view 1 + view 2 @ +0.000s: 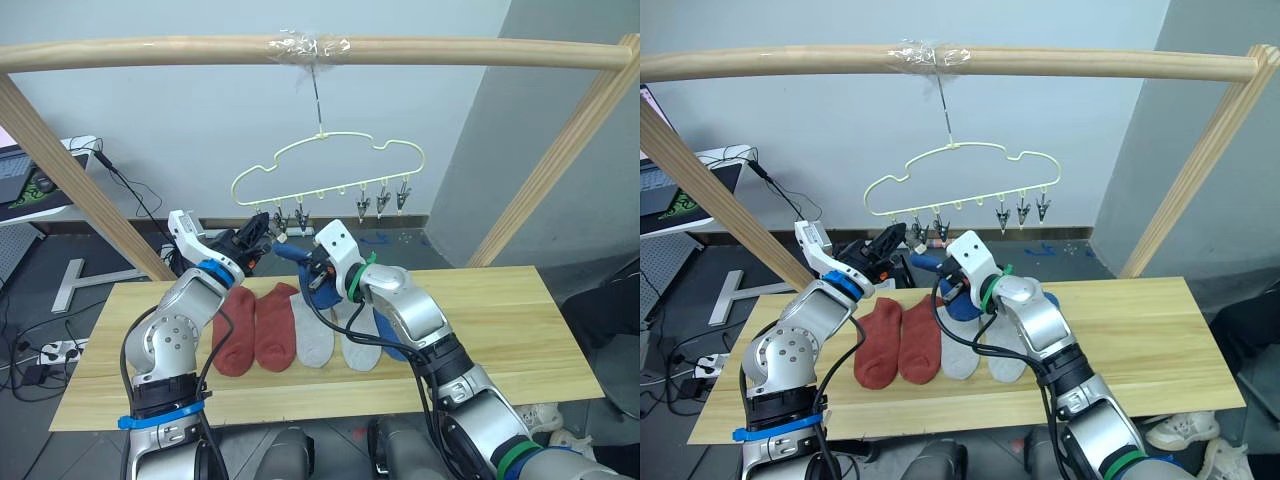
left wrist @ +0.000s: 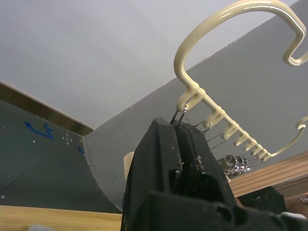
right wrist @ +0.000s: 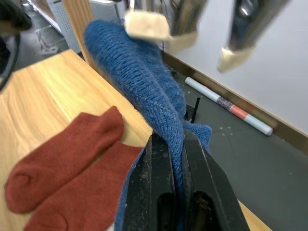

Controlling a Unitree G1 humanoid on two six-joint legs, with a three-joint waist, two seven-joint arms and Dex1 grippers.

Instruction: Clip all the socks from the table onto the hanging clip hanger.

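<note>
Fingers of our right gripper (image 3: 175, 192) are pinching a blue sock (image 3: 144, 82), lifting it just under the clip hanger (image 1: 330, 170). Our left gripper (image 2: 180, 144) is squeezing the hanger's end clip (image 2: 179, 115) beside it. Beneath both grippers, we are seeing two rust-red socks (image 1: 255, 325) and two grey socks (image 1: 335, 340) lying on the table (image 1: 500, 330).

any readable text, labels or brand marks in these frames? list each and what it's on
None readable.
The laptop screen at the far left shows graphics, too small to read.
The socks, clip hanger, table and both grippers, left and right, carry no visible lettering.
</note>
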